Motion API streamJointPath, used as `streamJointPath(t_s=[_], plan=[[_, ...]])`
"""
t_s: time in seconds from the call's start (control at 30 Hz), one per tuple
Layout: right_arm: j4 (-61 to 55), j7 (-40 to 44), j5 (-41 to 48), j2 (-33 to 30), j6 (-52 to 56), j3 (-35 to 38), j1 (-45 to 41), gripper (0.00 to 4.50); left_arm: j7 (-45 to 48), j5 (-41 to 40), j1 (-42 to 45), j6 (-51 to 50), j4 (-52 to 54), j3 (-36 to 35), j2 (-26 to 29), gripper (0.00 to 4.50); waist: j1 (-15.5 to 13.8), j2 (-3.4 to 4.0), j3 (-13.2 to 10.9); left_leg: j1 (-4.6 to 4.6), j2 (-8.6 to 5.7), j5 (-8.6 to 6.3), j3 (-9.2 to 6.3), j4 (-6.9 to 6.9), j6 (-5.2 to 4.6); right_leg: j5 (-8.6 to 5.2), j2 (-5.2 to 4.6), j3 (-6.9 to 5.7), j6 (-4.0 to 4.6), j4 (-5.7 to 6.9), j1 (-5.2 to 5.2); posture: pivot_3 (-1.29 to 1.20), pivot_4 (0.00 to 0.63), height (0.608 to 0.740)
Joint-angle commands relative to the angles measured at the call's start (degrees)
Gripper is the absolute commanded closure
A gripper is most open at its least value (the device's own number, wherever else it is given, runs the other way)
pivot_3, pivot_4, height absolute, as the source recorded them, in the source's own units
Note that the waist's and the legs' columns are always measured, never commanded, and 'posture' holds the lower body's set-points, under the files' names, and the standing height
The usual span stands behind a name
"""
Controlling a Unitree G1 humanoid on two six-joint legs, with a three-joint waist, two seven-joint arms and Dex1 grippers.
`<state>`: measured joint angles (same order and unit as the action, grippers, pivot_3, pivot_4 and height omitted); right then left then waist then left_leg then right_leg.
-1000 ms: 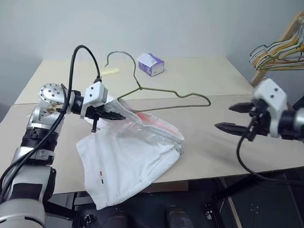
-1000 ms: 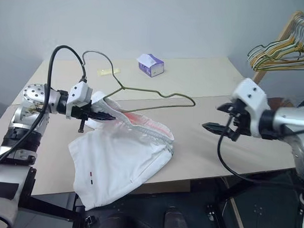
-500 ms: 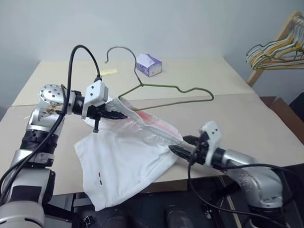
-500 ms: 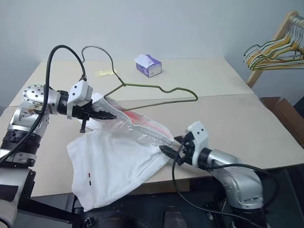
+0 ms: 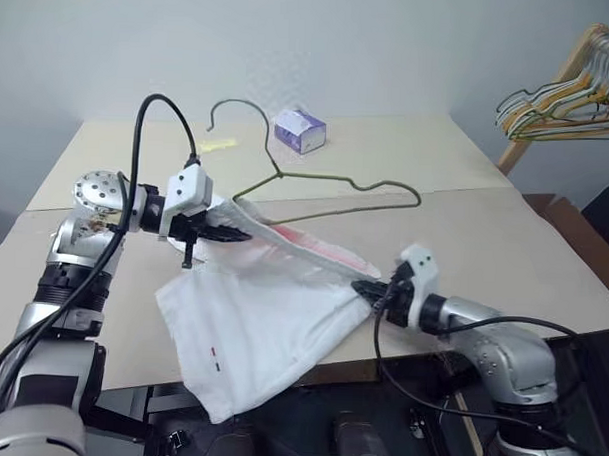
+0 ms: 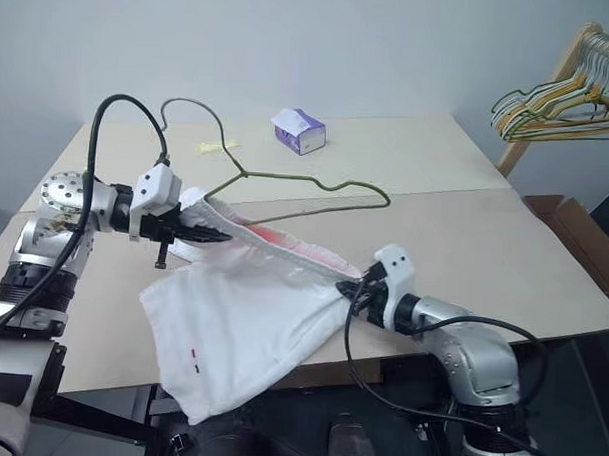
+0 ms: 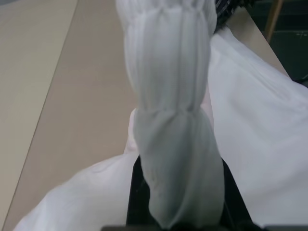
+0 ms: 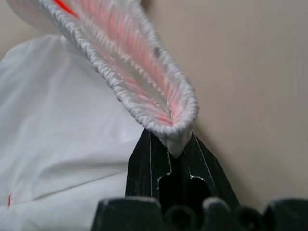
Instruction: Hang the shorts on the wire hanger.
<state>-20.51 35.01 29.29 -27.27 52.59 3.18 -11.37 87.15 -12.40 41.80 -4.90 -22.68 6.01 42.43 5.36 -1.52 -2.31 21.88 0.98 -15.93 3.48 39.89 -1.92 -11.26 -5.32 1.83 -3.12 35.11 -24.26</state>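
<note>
The white shorts (image 5: 266,322) lie on the table with one leg hanging over the front edge. Their gathered waistband (image 5: 304,250) is stretched in a line between my two grippers, its inside showing pink-red. At the waistband's left end my left gripper (image 5: 242,233) is shut on it, and the bunched elastic (image 7: 171,96) runs up from between its fingers (image 7: 137,202). My right gripper (image 5: 366,289) is shut on the right end, pinching the folded rim (image 8: 159,103) at its fingertips. The wire hanger (image 5: 336,179) has its left end inside the waistband and sticks up behind the shorts, hook towards the back left.
A purple and white tissue box (image 5: 300,129) and a yellow slip (image 5: 218,143) sit at the back of the table (image 5: 504,245). A wooden rack with a bunch of hangers (image 5: 564,97) stands at the far right. A cardboard box (image 6: 575,227) is on the floor beside it.
My right gripper swung in from the right, dropped to the table and shut on the waistband's right end. The waistband is now pulled straight. The left gripper kept its hold.
</note>
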Motion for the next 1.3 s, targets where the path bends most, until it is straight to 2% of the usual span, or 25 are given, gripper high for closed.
streamJointPath(t_s=[0.03, 0.2, 0.43, 1.0, 1.3], plan=[[-0.67, 2.31, 3.28, -3.83, 1.38, 4.47, -2.11, 4.47, 2.18, 0.23, -0.06, 2.35, 0.4, -0.5, 2.75, 4.5, 0.1, 0.0, 0.0, -0.01, 0.0, 0.0, 0.01, -0.01, 0.0, 0.0, 0.0, 0.01, 0.0, 0.0, 0.0, -0.08, 0.0, 0.74], [0.82, 5.58, 5.76, -9.73, 1.75, 6.21, -3.56, 4.47, 4.96, 2.66, -0.28, 6.16, -2.38, 1.45, 4.94, 4.5, 0.09, 0.0, 0.0, -0.02, 0.0, 0.0, 0.02, -0.01, 0.0, 0.0, 0.0, 0.01, 0.0, -0.02, 0.01, -0.09, 0.0, 0.74], [2.37, 7.73, 7.22, -14.02, 0.83, 6.87, -4.67, 4.47, 1.17, 6.53, -1.03, 9.38, -4.45, 3.32, 4.61, 4.5, 0.06, 0.0, 0.0, -0.02, 0.0, 0.0, 0.03, 0.0, -0.01, 0.0, 0.0, 0.01, 0.0, -0.02, 0.02, -0.09, 0.0, 0.74], [1.56, 9.54, 8.2, -17.16, -0.94, 6.95, -2.31, 4.47, -1.12, 3.05, -2.07, 5.15, -3.7, 1.88, 2.79, 4.5, 0.09, 0.0, 0.0, 0.0, 0.0, -0.01, 0.03, 0.01, -0.02, 0.0, -0.01, 0.01, -0.01, -0.01, 0.01, -0.09, 0.0, 0.74], [2.09, 9.97, 8.15, -17.74, -1.08, 6.38, -2.65, 4.47, 1.12, 1.52, -3.53, 7.12, -2.62, 1.92, 3.64, 4.5, 0.05, 0.0, 0.0, 0.0, 0.01, -0.01, 0.03, 0.01, -0.02, 0.0, -0.01, 0.01, 0.0, -0.01, 0.01, -0.09, 0.0, 0.74]])
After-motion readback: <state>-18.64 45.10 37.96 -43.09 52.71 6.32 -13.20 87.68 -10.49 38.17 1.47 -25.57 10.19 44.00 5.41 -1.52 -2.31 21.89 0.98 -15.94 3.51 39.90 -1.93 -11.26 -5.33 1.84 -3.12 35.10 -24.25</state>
